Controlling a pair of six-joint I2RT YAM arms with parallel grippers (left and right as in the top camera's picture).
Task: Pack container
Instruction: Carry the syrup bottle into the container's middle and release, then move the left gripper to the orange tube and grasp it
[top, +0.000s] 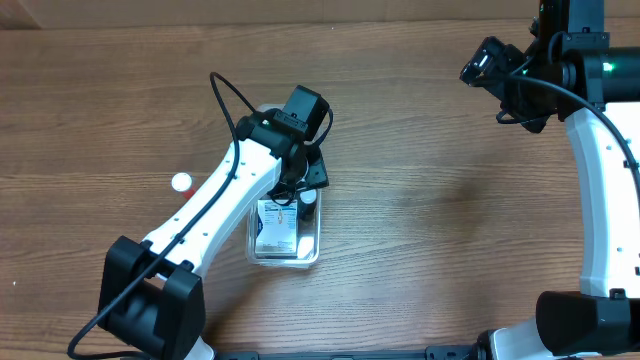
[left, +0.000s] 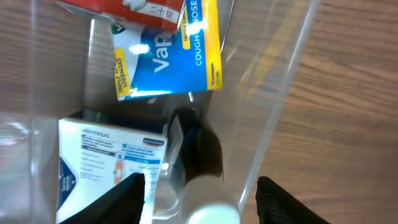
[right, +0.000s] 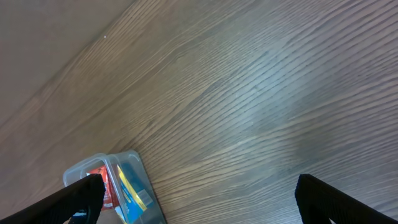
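- The container (top: 316, 240), a long, narrow, clear plastic bin with rounded corners and a rim, stands left of the tabletop's middle, somewhat toward the near edge. Its long axis runs from the near edge toward the far edge.
- The left gripper (left: 207, 196) hangs directly over the middle of the bin, fingers (left: 127, 200) spread apart. Between them, lower down, lies a dark bottle with a white cap (left: 196, 152), which they do not grip.
- Whether the right-hand finger is inside or outside the clear wall cannot be told.
- Already in the bin are a white-and-blue cardboard box (left: 102, 165) beside the bottle, then a blue-and-yellow box (left: 168, 53) and a red box (left: 124, 9) toward the far end.
- The right gripper (right: 199, 190) hovers near the far right corner, well apart from the bin, fingers wide and empty.
- The left arm is much the nearer, and the bin lies straight below its fingers.
- A small red bottle with a white cap (top: 181, 182) sits on the wood toward the left edge, probably the next thing to pack.
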